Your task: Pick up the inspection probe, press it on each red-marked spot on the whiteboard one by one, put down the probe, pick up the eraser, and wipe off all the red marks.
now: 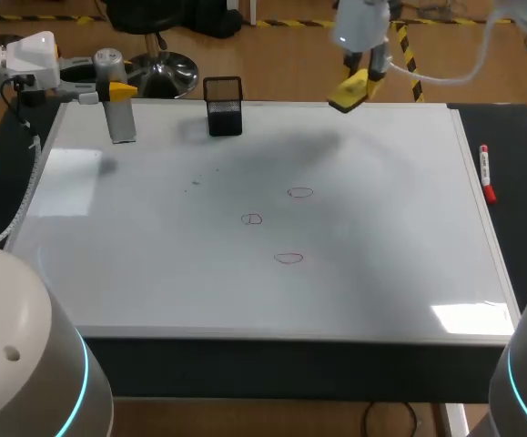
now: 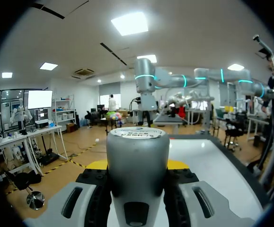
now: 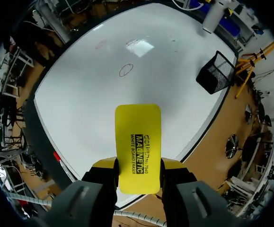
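Three red marks (image 1: 288, 258) should be rubbed with the eraser (image 1: 352, 91) kept flat, held by right fingers (image 3: 172, 166); the probe (image 1: 118, 114) is held by left fingers (image 2: 96, 164).

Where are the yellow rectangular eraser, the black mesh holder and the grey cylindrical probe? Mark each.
yellow rectangular eraser (image 3: 137, 142), right wrist view, printed face
black mesh holder (image 1: 225, 116), head view, front wall
grey cylindrical probe (image 2: 137, 165), left wrist view, side wall

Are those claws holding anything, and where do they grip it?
The left gripper clamps the grey probe around its middle; the right gripper clamps the yellow eraser by one end.
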`<state>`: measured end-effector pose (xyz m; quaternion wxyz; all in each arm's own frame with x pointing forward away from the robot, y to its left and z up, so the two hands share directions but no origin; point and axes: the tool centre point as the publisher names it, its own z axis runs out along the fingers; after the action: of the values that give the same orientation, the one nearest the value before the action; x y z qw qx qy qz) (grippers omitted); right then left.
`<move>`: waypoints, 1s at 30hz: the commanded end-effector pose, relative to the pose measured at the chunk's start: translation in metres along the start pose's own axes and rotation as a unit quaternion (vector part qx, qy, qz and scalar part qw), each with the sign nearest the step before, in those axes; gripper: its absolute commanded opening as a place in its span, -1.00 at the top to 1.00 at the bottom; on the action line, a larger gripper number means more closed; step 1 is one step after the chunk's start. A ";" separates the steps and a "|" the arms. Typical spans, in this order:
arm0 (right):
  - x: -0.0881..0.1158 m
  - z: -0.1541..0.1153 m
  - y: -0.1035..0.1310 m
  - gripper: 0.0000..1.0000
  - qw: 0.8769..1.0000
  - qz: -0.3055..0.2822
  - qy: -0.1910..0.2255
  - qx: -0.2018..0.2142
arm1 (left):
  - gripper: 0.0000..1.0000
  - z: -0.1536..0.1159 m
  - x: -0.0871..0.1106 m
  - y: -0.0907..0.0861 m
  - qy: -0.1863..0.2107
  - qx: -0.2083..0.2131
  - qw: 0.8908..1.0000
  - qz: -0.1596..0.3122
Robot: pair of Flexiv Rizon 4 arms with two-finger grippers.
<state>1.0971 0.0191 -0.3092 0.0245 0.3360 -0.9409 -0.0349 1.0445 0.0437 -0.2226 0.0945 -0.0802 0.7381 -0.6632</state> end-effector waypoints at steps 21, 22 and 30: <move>0.116 0.015 -0.002 1.00 0.996 0.077 -0.024 0.025 | 1.00 0.000 0.000 -0.001 -0.001 0.000 1.000 0.000; 0.118 0.016 -0.002 1.00 0.996 0.080 -0.023 0.024 | 1.00 0.000 0.000 -0.001 -0.001 0.000 1.000 0.000; 0.122 0.017 -0.001 1.00 0.995 0.089 -0.024 0.024 | 1.00 0.000 0.000 -0.001 -0.001 0.000 1.000 0.000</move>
<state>1.0050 -0.0573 -0.3253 0.0006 0.2503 -0.9680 -0.0199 1.0445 0.0437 -0.2226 0.0945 -0.0803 0.7381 -0.6632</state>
